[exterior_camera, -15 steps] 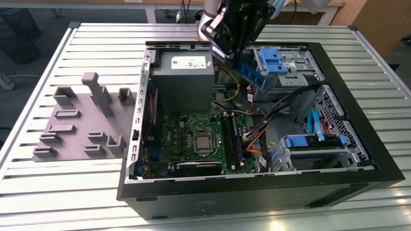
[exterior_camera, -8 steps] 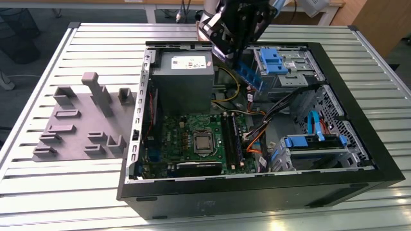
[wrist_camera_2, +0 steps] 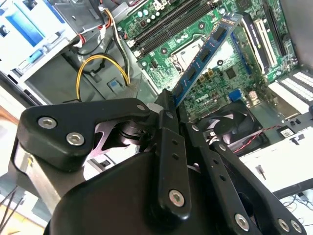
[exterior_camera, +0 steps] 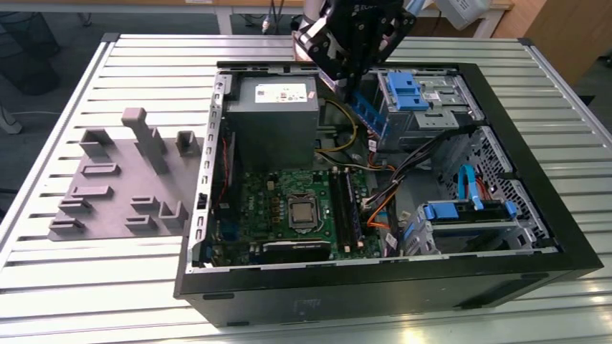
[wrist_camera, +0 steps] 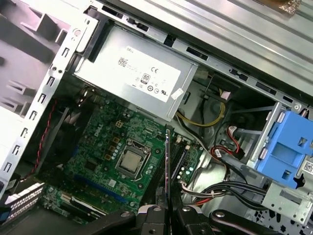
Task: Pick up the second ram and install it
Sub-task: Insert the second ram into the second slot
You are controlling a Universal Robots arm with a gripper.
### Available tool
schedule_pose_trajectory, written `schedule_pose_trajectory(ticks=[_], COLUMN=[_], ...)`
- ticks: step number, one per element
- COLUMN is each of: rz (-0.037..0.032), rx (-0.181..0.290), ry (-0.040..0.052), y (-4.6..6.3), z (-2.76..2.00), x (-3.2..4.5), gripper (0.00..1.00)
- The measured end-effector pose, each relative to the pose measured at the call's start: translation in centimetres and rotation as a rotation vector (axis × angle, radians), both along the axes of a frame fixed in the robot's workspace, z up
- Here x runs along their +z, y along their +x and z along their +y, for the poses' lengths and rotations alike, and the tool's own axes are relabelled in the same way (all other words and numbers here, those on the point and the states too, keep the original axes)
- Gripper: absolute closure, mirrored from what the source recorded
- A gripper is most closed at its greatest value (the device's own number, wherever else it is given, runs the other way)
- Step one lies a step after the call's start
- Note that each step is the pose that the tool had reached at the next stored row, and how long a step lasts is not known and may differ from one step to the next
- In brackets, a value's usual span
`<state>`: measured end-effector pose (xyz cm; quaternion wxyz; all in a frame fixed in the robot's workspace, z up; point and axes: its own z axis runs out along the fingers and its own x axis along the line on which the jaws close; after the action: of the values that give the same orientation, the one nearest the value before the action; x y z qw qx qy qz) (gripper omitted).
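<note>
Second ram [wrist_camera_2: 205,56], the long flat blue board with dark chips, clamped near its middle in my gripper [wrist_camera_2: 168,105], long axis reaching out on both sides of the fingers, above the green motherboard [wrist_camera: 105,142].

An open computer case [exterior_camera: 383,283] lies beside a grey fixture plate [exterior_camera: 115,193] on a slatted table [exterior_camera: 86,287].

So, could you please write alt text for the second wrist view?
The black gripper holds a blue RAM stick near its middle, angled above the green motherboard inside an open computer case. Yellow cables and a blue drive latch sit nearby.
</note>
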<state>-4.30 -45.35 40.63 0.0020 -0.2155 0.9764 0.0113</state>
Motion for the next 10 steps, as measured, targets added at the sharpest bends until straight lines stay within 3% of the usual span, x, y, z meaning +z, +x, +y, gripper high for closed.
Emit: schedule_pose_trajectory(ticks=[10], rz=[0.0], rx=[-0.003], ry=[0.0], y=[0.0], z=[0.0], x=[0.0], gripper=[0.86])
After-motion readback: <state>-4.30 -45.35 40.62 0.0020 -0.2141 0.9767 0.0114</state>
